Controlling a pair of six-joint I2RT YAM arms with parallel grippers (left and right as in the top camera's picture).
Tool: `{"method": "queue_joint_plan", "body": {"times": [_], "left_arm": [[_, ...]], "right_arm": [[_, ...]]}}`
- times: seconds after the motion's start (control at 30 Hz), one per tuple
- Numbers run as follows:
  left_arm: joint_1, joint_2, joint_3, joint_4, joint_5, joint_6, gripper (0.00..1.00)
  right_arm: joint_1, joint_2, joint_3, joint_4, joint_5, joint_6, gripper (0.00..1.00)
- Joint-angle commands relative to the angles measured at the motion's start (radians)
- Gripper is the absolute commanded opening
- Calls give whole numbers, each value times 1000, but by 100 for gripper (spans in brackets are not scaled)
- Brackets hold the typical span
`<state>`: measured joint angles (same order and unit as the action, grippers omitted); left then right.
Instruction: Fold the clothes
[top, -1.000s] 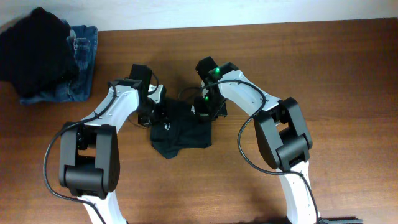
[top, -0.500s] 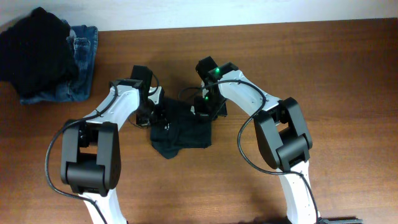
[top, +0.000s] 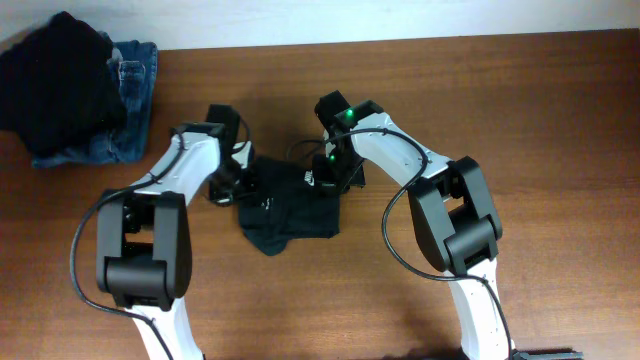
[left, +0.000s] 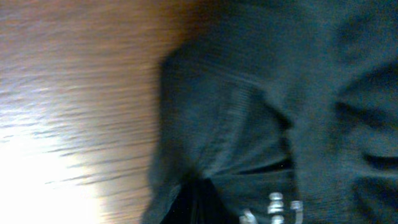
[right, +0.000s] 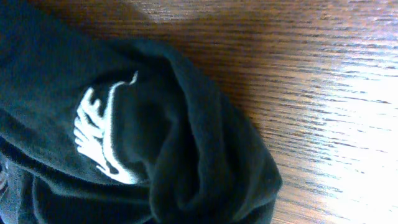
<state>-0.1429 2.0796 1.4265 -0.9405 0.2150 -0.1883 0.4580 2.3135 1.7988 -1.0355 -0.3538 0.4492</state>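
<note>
**Left gripper (top: 238, 182) shifted outward, drawing the shirt's edge with it**

Compared with the overhead view a second earlier, the left gripper has moved toward its own side of the bench (top: 520, 120). The near upper edge of the T-shirt (top: 290, 210) has stretched out after it. The right gripper (top: 322, 180) has kept its place.

The brown wooden bench carries everything. At its far left corner lies a heap of black cloth (top: 60, 80) on top of blue jeans (top: 135, 95), well apart from the work and seemingly set aside.

The T-shirt, very dark and thin, lies bunched near the middle of the bench between the two arms. Its upper edge is held taut from gripper to gripper, and its lower part trails toward the robot in a loose point.

Each gripper stands at one upper corner of the shirt. Neither wrist view shows the fingers clearly. Both sets of jaws are pressed together, and from the way the cloth follows the left one they appear to be pinching the shirt's edge. Holding the two corners apart would serve to spread the cloth flat before any fold, so the task looks to be at an early stage.

A white print (right: 99, 134) shows in the right wrist view, half wrapped in a thick roll of cloth.
</note>
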Motion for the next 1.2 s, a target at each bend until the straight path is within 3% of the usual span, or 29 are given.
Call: {"method": "queue_joint_plan", "body": {"times": [0.0,0.47,0.8,1.17], "left_arm": [[86,74,-38,-35,-216,-5,1],[156,71,24,-113,-210,-5,1],[156,54,183,-246,-143,-5,1],[156,31,198,-274,-36,26,1]], "right_arm": [[-14,1,-25,-3,78,1,4],[-14,1,-25,-3,100,2,4],[-14,0,-25,2,92,1,4],[-14,0,-24,28,-3,-84,4]]}}
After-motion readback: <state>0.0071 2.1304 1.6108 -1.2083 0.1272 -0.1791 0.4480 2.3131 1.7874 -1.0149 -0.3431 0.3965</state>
